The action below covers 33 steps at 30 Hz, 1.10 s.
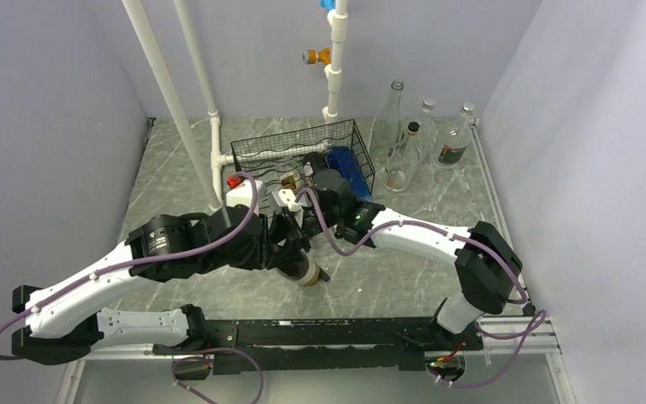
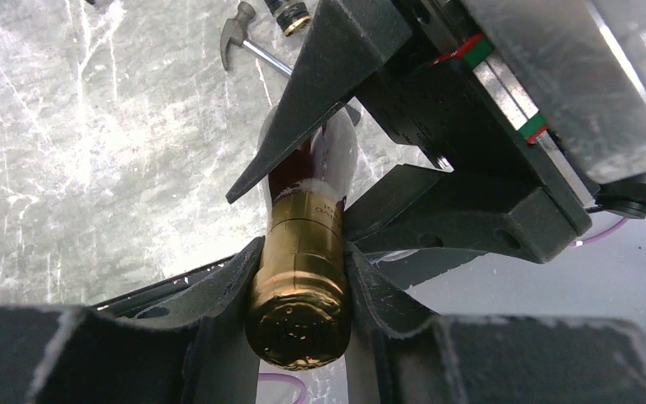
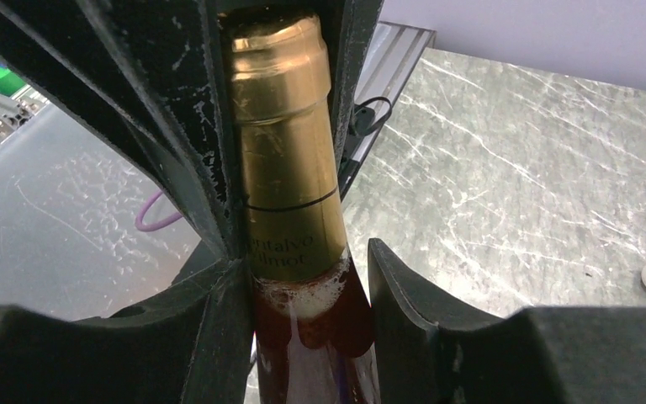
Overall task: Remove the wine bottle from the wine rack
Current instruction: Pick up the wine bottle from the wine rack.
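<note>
The wine bottle has a gold foil neck and red liquid inside, and it hangs in front of the black wire wine rack, clear of it. Its cap points up. My left gripper is shut on the foil neck just below the cap, one finger pressed to each side. My right gripper grips lower down, where the neck widens into red glass. Both its fingers lie against the glass. The arms hide the bottle's neck in the top view.
Four empty clear glass bottles stand at the back right beside the rack. A blue object lies in the rack's right end. White pipes rise at the back left. A small hammer lies on the marble table.
</note>
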Each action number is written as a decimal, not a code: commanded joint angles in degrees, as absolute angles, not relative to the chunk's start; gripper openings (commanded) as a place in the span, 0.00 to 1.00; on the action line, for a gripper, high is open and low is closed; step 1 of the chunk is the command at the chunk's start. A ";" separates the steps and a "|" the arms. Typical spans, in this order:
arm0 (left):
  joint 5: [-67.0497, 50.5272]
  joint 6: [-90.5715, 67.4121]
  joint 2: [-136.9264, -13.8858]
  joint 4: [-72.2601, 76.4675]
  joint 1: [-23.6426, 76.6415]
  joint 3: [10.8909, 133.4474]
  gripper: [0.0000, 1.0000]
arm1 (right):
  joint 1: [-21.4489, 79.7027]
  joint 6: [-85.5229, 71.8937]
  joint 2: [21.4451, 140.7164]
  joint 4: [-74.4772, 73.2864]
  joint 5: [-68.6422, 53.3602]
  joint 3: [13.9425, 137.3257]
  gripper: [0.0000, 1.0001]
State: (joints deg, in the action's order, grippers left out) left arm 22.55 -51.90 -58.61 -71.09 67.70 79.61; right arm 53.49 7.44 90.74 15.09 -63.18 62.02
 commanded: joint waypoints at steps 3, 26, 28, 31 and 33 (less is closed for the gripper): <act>22.36 -53.39 -51.86 -60.49 67.93 79.48 0.43 | 54.49 10.07 90.37 10.46 -68.75 65.56 0.00; 31.22 -23.83 -38.29 -41.26 67.93 74.19 0.99 | 47.87 39.35 81.72 -26.70 -84.25 72.85 0.00; 33.15 -18.91 -37.48 -36.75 67.88 71.41 0.99 | 47.29 46.08 80.14 -33.79 -83.57 73.36 0.00; 36.26 -12.11 -37.82 -31.35 67.85 67.84 1.00 | 47.02 56.52 77.72 -44.72 -79.64 74.37 0.00; 37.65 -7.08 -39.12 -28.06 67.73 65.59 1.00 | 46.82 60.08 76.00 -48.90 -78.22 74.25 0.00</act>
